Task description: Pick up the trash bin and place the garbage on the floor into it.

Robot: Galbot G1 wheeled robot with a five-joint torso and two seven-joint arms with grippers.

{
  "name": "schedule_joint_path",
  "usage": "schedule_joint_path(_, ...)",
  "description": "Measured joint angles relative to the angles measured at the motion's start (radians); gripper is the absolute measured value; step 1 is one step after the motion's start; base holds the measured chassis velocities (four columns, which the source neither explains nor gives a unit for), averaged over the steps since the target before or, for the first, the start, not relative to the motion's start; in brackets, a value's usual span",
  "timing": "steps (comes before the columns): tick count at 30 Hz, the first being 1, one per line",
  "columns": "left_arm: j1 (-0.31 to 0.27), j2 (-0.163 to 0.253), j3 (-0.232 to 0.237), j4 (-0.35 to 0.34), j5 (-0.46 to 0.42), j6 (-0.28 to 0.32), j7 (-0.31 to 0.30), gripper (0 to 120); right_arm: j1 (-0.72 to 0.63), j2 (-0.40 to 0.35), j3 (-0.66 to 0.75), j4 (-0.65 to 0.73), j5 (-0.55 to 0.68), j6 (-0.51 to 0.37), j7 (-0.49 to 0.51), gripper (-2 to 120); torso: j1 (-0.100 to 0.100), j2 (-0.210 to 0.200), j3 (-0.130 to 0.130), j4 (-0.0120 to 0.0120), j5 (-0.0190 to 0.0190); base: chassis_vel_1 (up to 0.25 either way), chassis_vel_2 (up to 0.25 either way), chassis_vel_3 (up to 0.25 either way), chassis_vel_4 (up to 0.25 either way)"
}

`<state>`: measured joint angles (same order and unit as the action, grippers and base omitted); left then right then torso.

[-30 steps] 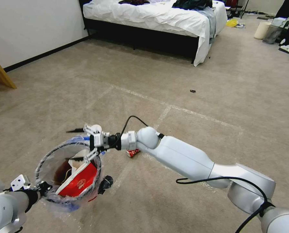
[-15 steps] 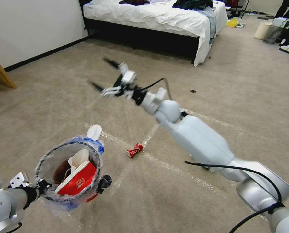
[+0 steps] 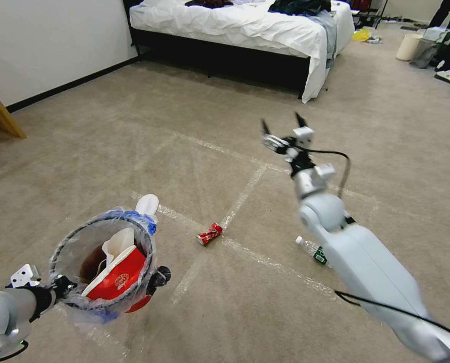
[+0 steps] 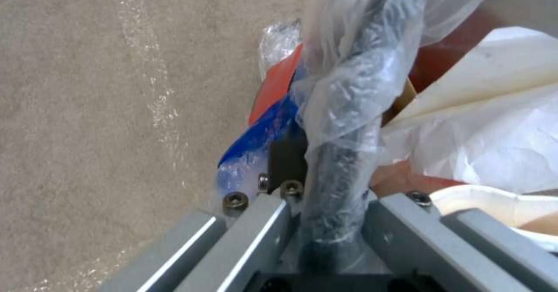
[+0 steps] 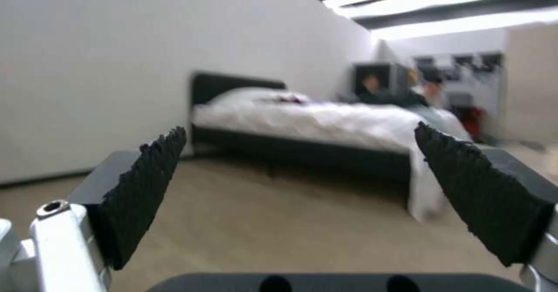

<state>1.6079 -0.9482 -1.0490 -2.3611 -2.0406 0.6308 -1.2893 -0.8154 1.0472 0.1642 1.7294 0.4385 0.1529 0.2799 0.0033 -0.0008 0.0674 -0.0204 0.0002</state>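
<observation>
The bin (image 3: pixel 104 272), round with a crinkly clear blue-edged liner, hung tilted above the floor (image 3: pixel 109 151), holding a red-and-white cup (image 3: pixel 118 280) and white paper (image 3: pixel 118 241). A crushed red can (image 3: pixel 209 234) lay on a tape line; a green-labelled bottle (image 3: pixel 313 250) lay farther right.

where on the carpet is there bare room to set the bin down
Bare carpet lies between the trash bin, held by the left gripper, and the wall. Crowded: crushed can and white litter beside it, bottle under the raised, open right gripper.
</observation>
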Motion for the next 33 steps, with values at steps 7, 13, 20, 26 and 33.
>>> schedule_joint_path(7,-0.007,-0.012,0.014,0.000,0.008,0.000,0.000,0,-0.120,0.002,0.075,0.028,-0.041,0.016,0.000,100,0.000,0.000,0.000,-0.0003,0.0000,0.000,0.000,0.000,0.000)
schedule_joint_path(13,-0.021,-0.028,0.037,0.003,0.024,-0.001,0.006,0,-0.249,0.041,0.179,0.073,-0.112,0.038,-0.019,100,0.000,0.000,0.000,0.0001,-0.0004,0.000,0.000,0.000,0.000)
schedule_joint_path(20,-0.030,-0.035,0.045,0.003,0.031,-0.004,0.012,0,-0.304,0.090,0.219,0.082,-0.181,0.068,-0.039,100,0.000,0.000,0.000,0.0000,-0.0002,0.000,0.000,0.000,0.000)
schedule_joint_path(26,-0.028,-0.048,0.049,-0.001,0.047,-0.005,0.026,0,-0.390,0.172,0.284,0.097,-0.236,0.097,-0.073,100,0.000,0.000,0.000,0.0001,-0.0003,0.000,0.000,0.000,0.000)
schedule_joint_path(33,-0.027,-0.057,0.050,-0.014,0.058,-0.016,0.033,0,-0.471,0.201,0.317,0.109,-0.260,0.122,-0.091,100,0.000,0.000,0.000,0.0000,-0.0004,0.000,0.000,0.000,0.000)
